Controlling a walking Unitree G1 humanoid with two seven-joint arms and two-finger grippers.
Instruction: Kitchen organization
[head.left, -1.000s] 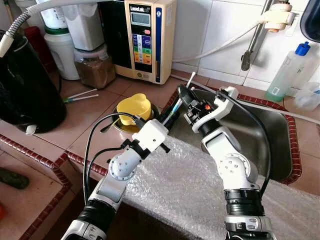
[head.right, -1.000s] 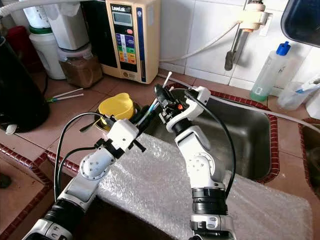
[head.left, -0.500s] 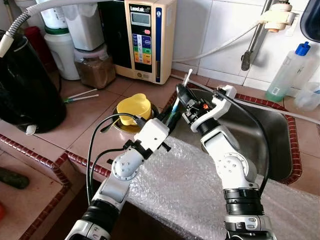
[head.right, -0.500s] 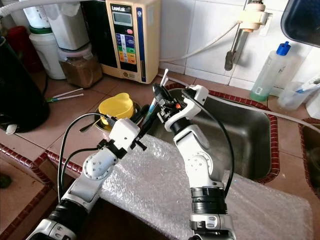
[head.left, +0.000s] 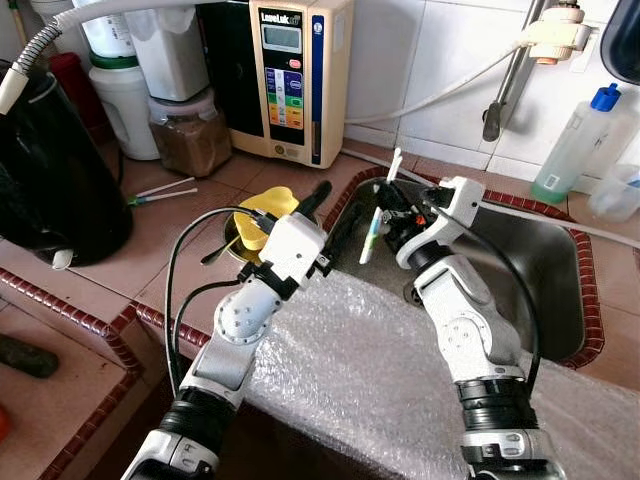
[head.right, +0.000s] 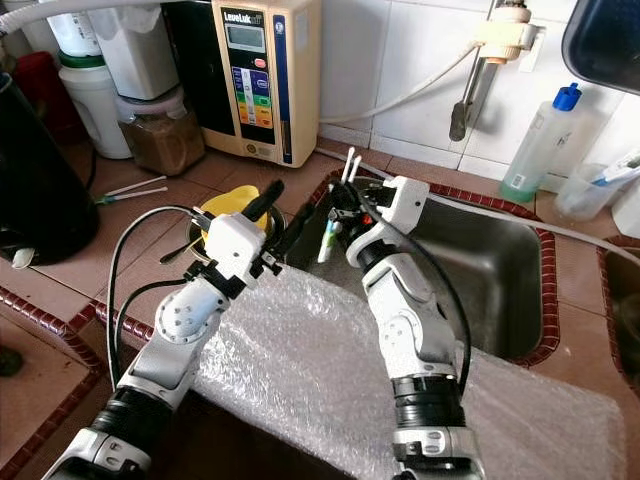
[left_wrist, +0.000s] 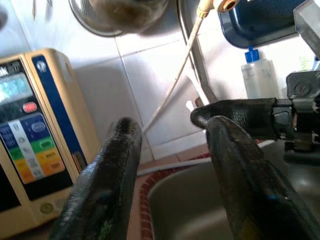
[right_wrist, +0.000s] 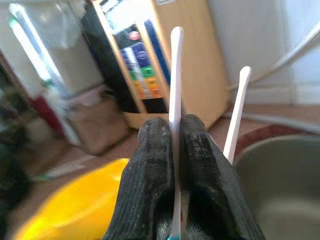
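My right gripper (head.left: 388, 212) (right_wrist: 174, 126) hangs over the far-left corner of the steel sink (head.left: 530, 262), shut on a thin white stick with a blue-green end (head.left: 369, 233) (right_wrist: 175, 65). A second white stick (right_wrist: 236, 120) stands close beside it; whether the fingers clamp it too I cannot tell. My left gripper (head.left: 337, 204) (left_wrist: 172, 125) is open just left of the sticks, nothing between its fingers (left_wrist: 107, 175). A yellow cup (head.left: 258, 222) sits on the tiled counter behind the left wrist.
Bubble wrap (head.left: 370, 370) covers the counter's front edge under both arms. A beige water unit (head.left: 290, 70), a jar of brown powder (head.left: 190, 135) and a black kettle (head.left: 50, 170) stand at the back left. A blue-capped bottle (head.left: 575, 145) stands beyond the sink.
The left gripper has opened, let go of the sticks and drawn back to the left. The right gripper, still holding them, has shifted slightly right over the sink.
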